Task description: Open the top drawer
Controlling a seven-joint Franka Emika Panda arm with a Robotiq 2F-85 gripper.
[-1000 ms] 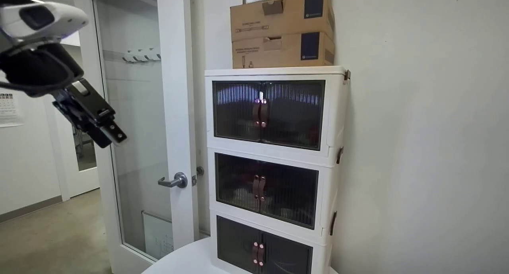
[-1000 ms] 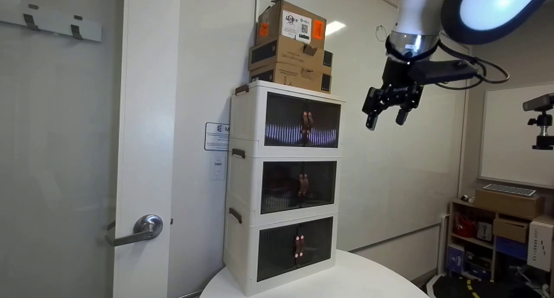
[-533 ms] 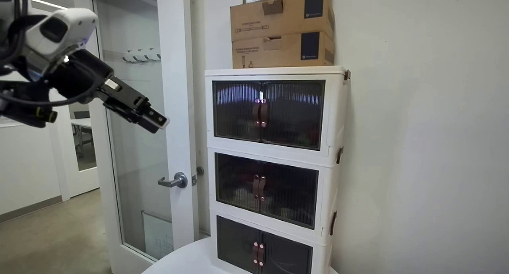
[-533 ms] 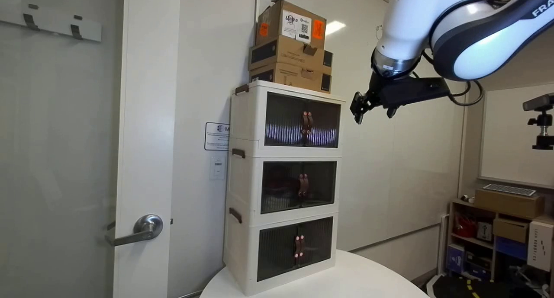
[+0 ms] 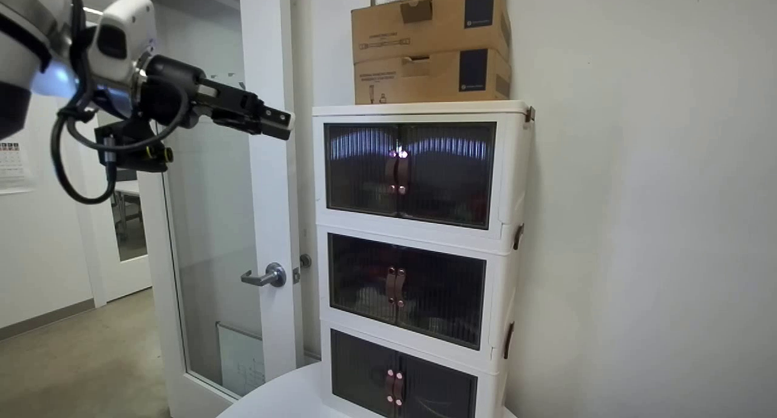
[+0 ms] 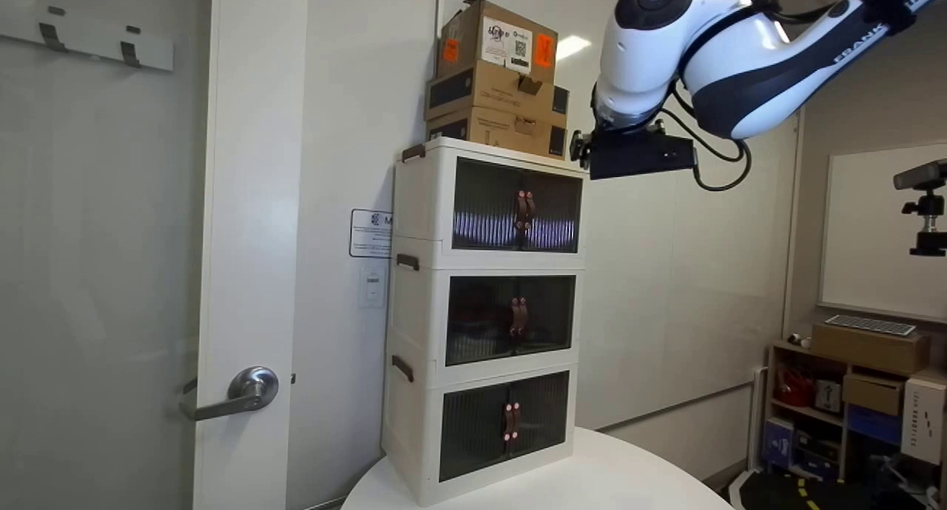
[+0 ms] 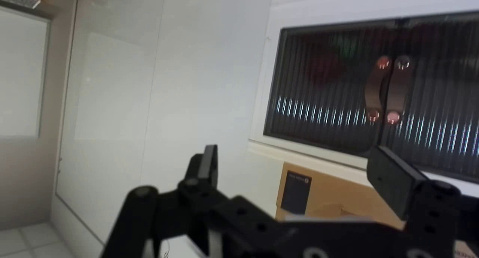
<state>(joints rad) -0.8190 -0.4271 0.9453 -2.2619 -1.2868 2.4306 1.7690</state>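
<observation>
The top drawer shows in both exterior views as the uppermost white-framed compartment, with two closed smoky ribbed door panels. Two brown strap handles hang side by side at its middle seam. The wrist view looks upside down and shows the top drawer at upper right with its strap handles. My gripper is open and empty in the wrist view, its fingers wide apart. In both exterior views the gripper is near the height of the drawer's top edge, apart from the doors.
Brown cardboard boxes are stacked on the white cabinet. Two similar compartments sit below the top drawer. The stack stands on a white round table. A glass door with a lever handle stands beside it.
The arm has moved closer to the cabinet. The gripper has risen and tilted from pointing steeply down to nearly level. The drawer doors have stayed closed.
</observation>
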